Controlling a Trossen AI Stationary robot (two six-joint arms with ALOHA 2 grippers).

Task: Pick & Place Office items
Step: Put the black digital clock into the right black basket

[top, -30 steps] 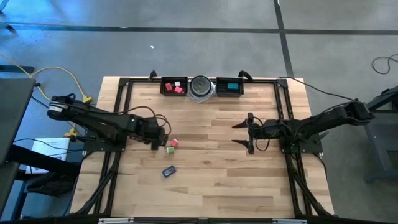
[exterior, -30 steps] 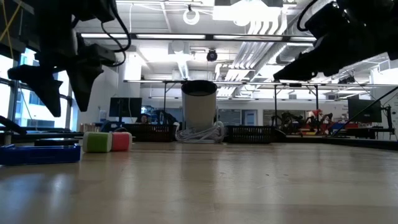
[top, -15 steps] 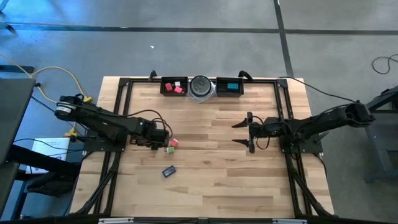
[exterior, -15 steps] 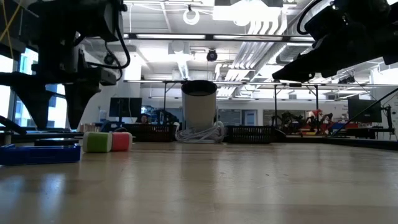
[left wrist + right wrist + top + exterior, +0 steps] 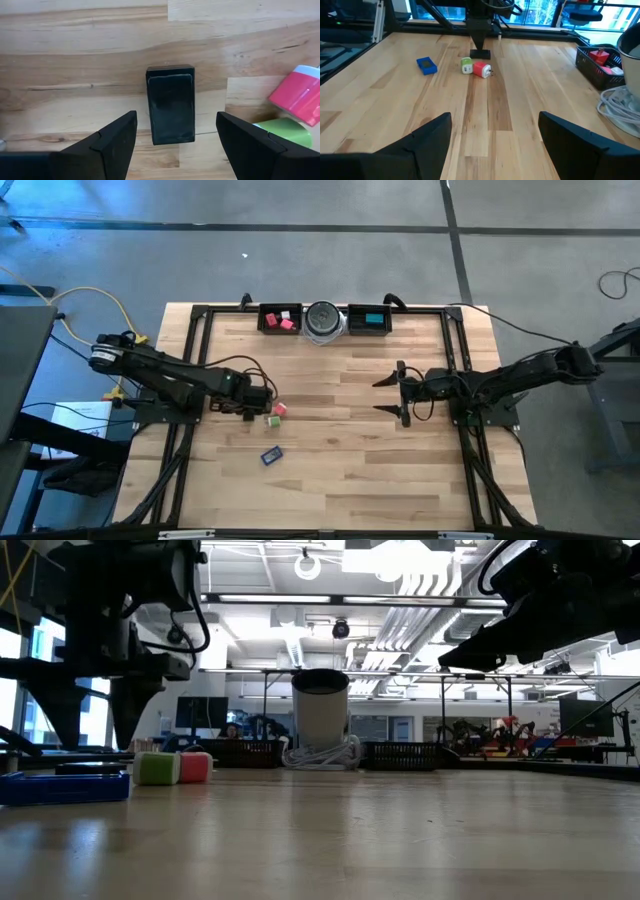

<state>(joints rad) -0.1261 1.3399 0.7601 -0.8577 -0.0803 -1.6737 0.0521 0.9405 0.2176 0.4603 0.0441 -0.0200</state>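
Left gripper [image 5: 172, 137] wide open, fingers straddling black bar [image 5: 170, 111] on table, not gripping. Right gripper [image 5: 402, 392] open, empty, well apart.

Blk bar [image 5: 170, 104] flat on table; green cube [image 5: 270, 421] touching red block [image 5: 281, 409]; blue piece [image 5: 271, 454] apart.

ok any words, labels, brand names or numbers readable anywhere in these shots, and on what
None can be read in any view.
black bar: plain dark face, no print visible.
red block, green cube, blue flat piece: no markings visible.
Trays at the table's far edge: no labels visible.
Room behind the table in the low view: screens and fixtures show, but any text there is too small to read.
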